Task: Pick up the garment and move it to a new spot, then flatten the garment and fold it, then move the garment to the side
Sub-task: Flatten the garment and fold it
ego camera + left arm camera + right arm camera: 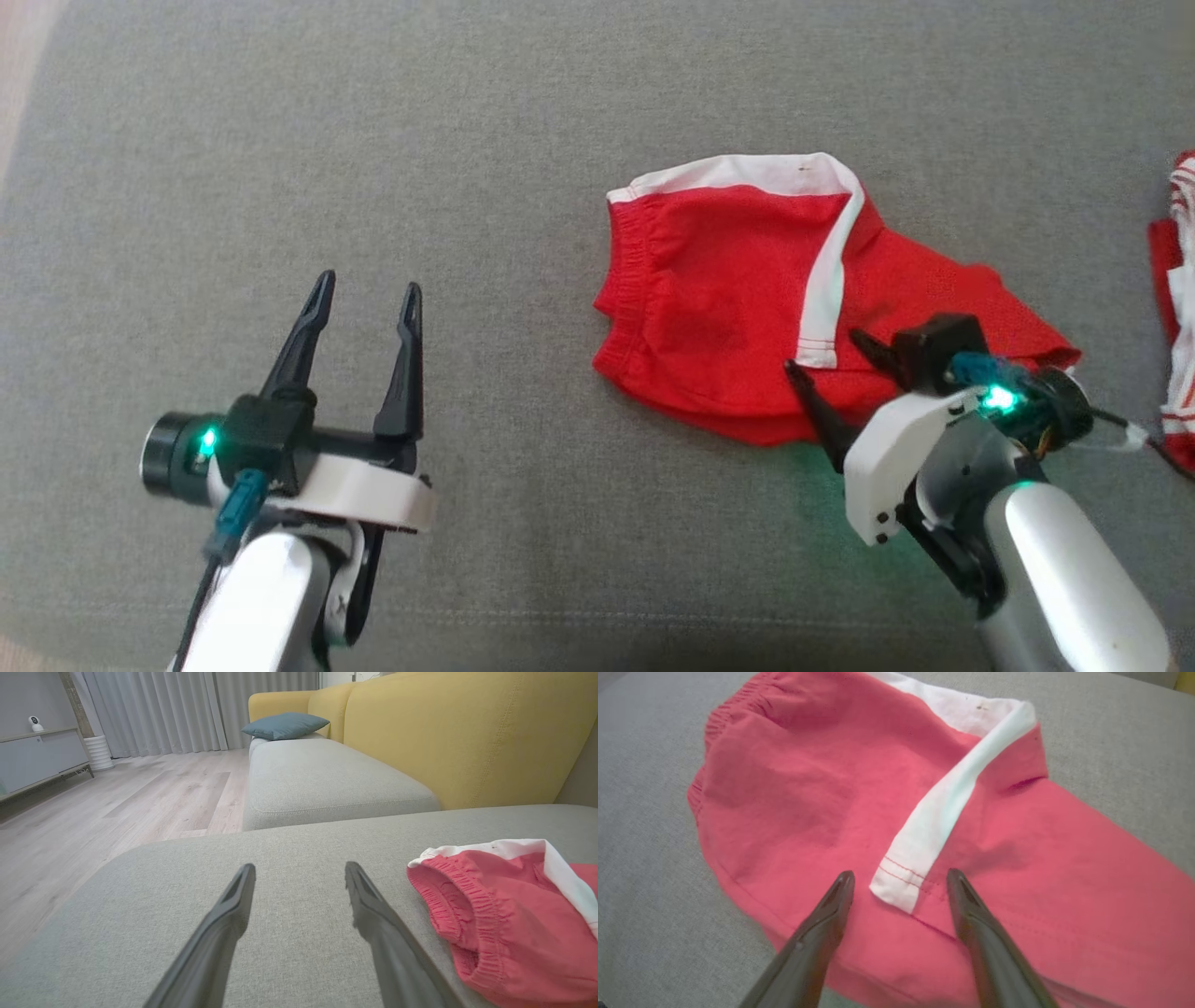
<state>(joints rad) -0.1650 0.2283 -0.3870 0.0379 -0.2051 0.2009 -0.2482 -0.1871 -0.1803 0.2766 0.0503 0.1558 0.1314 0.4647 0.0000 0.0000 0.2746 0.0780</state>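
Shorts (738,308) lay at eleven o'clock under my open right hand (823,350), stretched nine to three; open left hand (368,282) farther off.

The grey woven-fabric sofa cushion (467,112) carries crumpled red shorts with white trim (709,308) beneath and ahead of the right gripper (822,351), and a red-and-white striped cloth (1178,280) farther to that gripper's right.

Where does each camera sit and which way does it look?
Head view: up on the head, looking down at the grey cushion, red shorts, left pincer and right pincer.
Left wrist view: on the left wrist, looking along its fingers across the cushion toward the yellow sofa back.
Right wrist view: on the right wrist, looking down its fingers onto the shorts.
Shared: the shorts.
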